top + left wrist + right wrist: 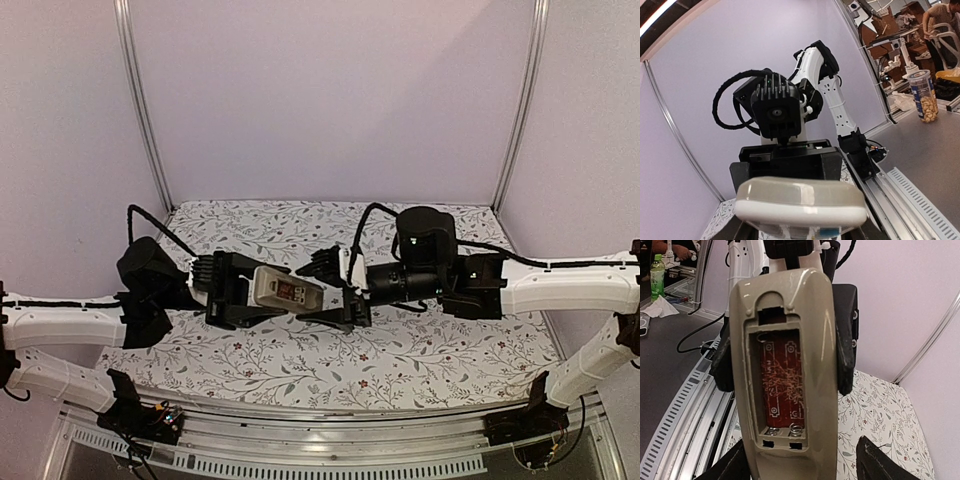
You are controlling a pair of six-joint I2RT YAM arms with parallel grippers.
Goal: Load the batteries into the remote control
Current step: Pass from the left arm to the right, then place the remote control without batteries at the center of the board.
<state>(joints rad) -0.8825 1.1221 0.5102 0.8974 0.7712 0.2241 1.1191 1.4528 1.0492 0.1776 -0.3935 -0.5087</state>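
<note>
The remote control (285,289) is held in the air over the table by my left gripper (255,292), which is shut on its sides. In the right wrist view its greyish-tan back (785,365) faces the camera. The battery recess (780,382) is open and holds only a scratched red board and two springs. The left gripper's black pads (845,357) press both long sides. My right gripper (805,467) is open, its jaws spread either side of the remote's near end. The left wrist view shows the remote's end (800,202) and the right gripper (785,165) behind it. The batteries are out of view.
A floral cloth (400,360) covers the table. A metal rail (300,455) runs along the near edge, and slanted frame posts (145,110) stand at the back corners. A cable (365,225) loops over the right arm.
</note>
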